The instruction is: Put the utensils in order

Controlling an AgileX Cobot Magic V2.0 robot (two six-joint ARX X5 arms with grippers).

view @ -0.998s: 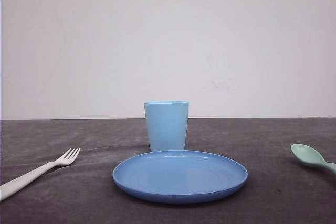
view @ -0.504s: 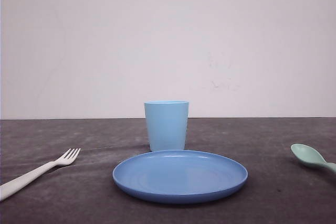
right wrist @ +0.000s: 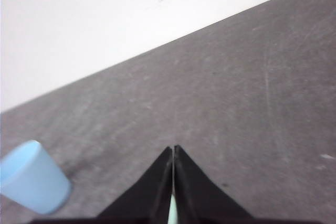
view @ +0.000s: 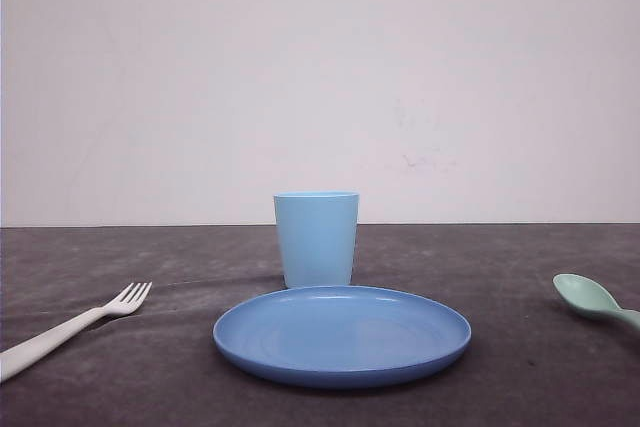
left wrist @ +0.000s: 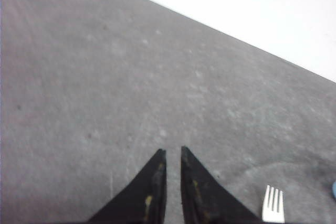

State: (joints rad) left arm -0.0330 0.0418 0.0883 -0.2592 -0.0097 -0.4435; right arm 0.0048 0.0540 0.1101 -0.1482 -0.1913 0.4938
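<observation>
The white fork (view: 70,325) lies on the dark table at the front left, tines toward the cup. Its tines (left wrist: 273,205) also show in the left wrist view, beside my left gripper (left wrist: 171,151). That gripper hovers over bare table with its jaws a narrow gap apart and nothing between them. The pale mint-green spoon (view: 592,299) lies at the right edge, its handle cut off by the frame. My right gripper (right wrist: 173,148) is shut, tips touching above the table. A thin pale sliver (right wrist: 172,211) shows low in the slit between its fingers; what it is I cannot tell.
A round blue plate (view: 342,335) sits at the table's front centre. A light blue cup (view: 316,238) stands upright just behind it and also shows in the right wrist view (right wrist: 31,183). A white wall closes off the back.
</observation>
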